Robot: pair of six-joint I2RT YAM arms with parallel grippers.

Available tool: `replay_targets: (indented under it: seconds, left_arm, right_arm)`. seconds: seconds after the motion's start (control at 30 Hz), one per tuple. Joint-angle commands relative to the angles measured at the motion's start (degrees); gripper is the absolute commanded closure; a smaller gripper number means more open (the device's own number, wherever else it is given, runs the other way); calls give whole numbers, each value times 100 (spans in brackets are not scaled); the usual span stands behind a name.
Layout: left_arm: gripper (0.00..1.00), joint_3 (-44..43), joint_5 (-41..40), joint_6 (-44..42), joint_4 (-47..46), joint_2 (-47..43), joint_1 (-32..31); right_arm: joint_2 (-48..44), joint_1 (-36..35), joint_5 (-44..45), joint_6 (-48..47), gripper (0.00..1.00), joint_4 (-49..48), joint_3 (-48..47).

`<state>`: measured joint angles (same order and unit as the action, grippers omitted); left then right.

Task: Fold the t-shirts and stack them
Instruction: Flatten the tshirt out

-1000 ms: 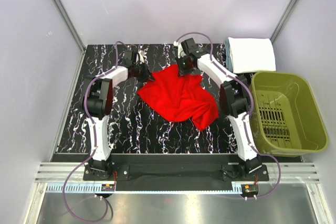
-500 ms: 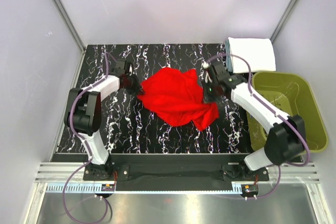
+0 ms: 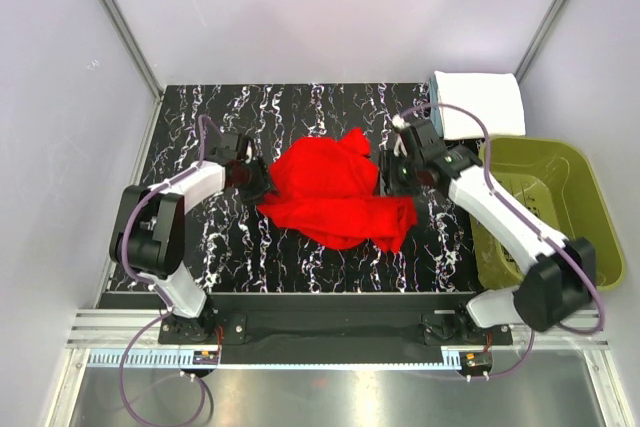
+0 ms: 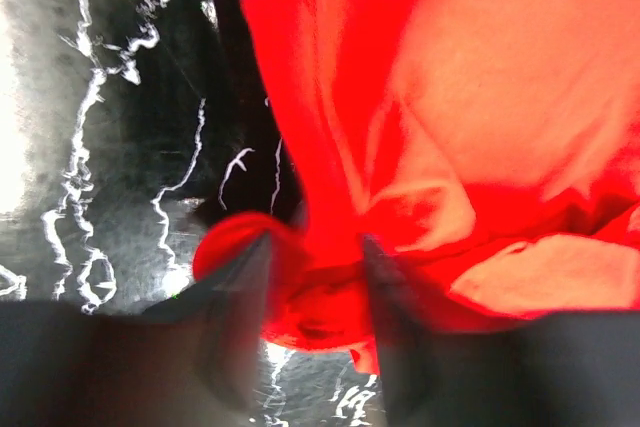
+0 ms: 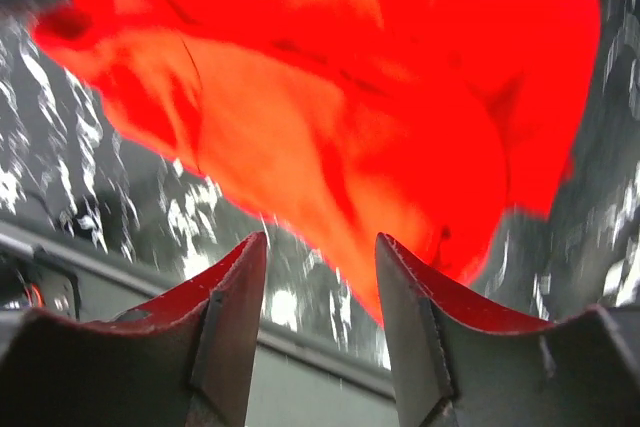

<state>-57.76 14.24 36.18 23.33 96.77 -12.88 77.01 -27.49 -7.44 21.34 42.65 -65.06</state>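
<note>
Red shirt (image 3: 335, 192), one, lies crumpled at the middle of the bench (image 3: 200, 112). One folded white pile (image 3: 480, 102) sits at 1 o'clock, one olive basket (image 3: 532, 145) at 3. Left claw (image 4: 315, 257), at 9, stands apart with cloth between its fingers. Right claw (image 5: 320, 247), at 3, stands apart, gripping nothing.

Olive basket (image 3: 598, 222); black marbled table (image 3: 300, 259)

No readable text, label, brand, number or sign anywhere, neither on the red t-shirt (image 3: 335, 187) nor the basket (image 3: 530, 150).

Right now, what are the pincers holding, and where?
Right pincer: nothing, open. Left pincer: edge of the crumpled bright red cloth t-shirt lies between its fingers; whether gripped, cannot tell.
</note>
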Motion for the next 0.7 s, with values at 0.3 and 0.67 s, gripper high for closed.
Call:
replay_targets:
  seconds: [0.3,0.67]
  left_arm:
    - [37,-492,1423,-183,-1092,-458,-1425]
    - [39,229,923,372,-1472,140,-2376]
  right_arm:
    - [1187,200,-760,-140,68,-723,-124]
    - [-81,173,-574,433,58,-1621,1611]
